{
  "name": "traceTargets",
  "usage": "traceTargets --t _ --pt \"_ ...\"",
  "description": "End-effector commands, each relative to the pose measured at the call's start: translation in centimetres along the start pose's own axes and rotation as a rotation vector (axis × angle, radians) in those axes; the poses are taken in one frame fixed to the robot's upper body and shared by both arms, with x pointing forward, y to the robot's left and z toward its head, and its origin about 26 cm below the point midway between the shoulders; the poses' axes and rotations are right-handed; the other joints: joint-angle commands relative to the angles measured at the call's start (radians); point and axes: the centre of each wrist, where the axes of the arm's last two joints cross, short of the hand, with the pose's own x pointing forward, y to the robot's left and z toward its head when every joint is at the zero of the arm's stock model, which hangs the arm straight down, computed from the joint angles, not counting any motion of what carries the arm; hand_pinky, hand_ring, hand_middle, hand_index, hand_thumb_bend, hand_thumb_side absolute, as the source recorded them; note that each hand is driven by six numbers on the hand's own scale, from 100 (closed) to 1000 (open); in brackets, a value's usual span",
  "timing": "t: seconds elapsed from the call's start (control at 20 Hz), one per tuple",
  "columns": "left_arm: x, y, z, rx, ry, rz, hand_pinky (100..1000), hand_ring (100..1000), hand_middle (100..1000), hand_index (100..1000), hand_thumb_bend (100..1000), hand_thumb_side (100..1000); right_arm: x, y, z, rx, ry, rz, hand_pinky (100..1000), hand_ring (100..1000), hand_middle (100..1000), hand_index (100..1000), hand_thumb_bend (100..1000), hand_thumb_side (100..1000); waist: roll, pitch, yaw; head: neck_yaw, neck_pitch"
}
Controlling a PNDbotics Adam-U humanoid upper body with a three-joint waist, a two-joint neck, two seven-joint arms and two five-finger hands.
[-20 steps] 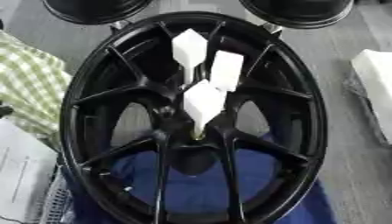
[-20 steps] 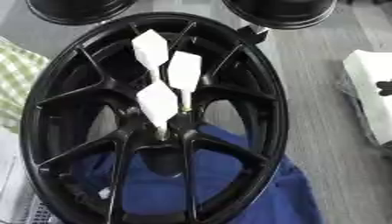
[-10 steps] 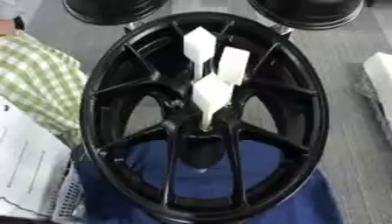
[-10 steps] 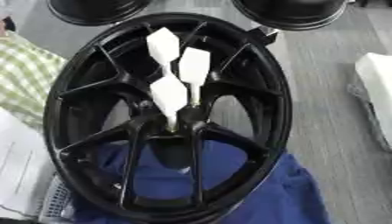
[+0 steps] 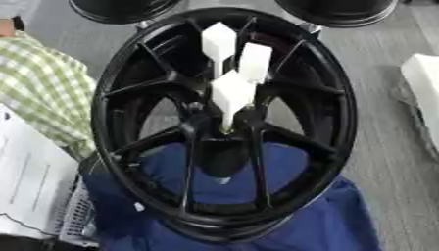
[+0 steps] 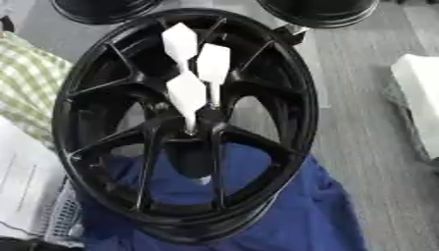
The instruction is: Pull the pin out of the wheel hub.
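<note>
A black multi-spoke wheel [image 5: 330,122] lies face up on a blue cloth [image 5: 343,220]. Three white pins stand in the hub. The nearest pin [image 5: 230,95] has its thin stem planted in the hub [image 5: 225,135]. The second pin [image 5: 255,62] stands just behind it on the right. The third pin [image 5: 218,41] is farthest, to the left. Neither of my hands shows in either eye view.
A green checked cloth [image 5: 38,93] lies to the left of the wheel, with white paper [image 5: 30,181] and a mesh basket [image 5: 73,220] below it. Two more black wheels [image 5: 116,7] [image 5: 339,10] sit at the far edge. A white object [image 5: 425,93] rests at the right.
The whole picture has shifted: the camera moved, so the wheel sits further right and more of the checked cloth and paper shows on the left. The pins stand as before.
</note>
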Motion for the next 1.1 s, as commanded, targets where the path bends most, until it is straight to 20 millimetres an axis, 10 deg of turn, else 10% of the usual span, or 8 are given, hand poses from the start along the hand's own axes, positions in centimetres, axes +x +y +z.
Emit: traceTargets --t 0.05,0.6,0.8,1.1 --pt "1.3 0.7 -0.6 -0.007 -0.045 -0.030 836 562 539 767 318 743 0.9 -2.3 -2.3 0.045 -0.065 0.015 952 859 690 790 100 100 -0.001 -0.026 0.005 -0.017 0.005" --pt "1.3 0.7 -0.5 -0.017 -0.041 -0.031 836 562 538 767 317 741 1.2 -3.6 -4.7 0.093 -0.183 -0.050 944 864 708 800 100 100 0.000 -0.033 0.014 -0.034 0.005" --pt "0.8 0.4 -0.3 -0.056 -0.013 -0.039 836 561 538 767 315 745 2.1 -0.4 -6.7 0.153 -0.356 -0.115 922 870 750 817 100 100 -0.007 -0.052 0.081 -0.119 0.005" --pt "0.7 1.2 -0.1 -0.024 -0.014 -0.057 836 560 537 767 314 748 6.9 4.0 -11.1 0.405 -0.628 -0.054 907 899 804 844 100 101 -0.015 -0.041 0.059 -0.091 0.005"
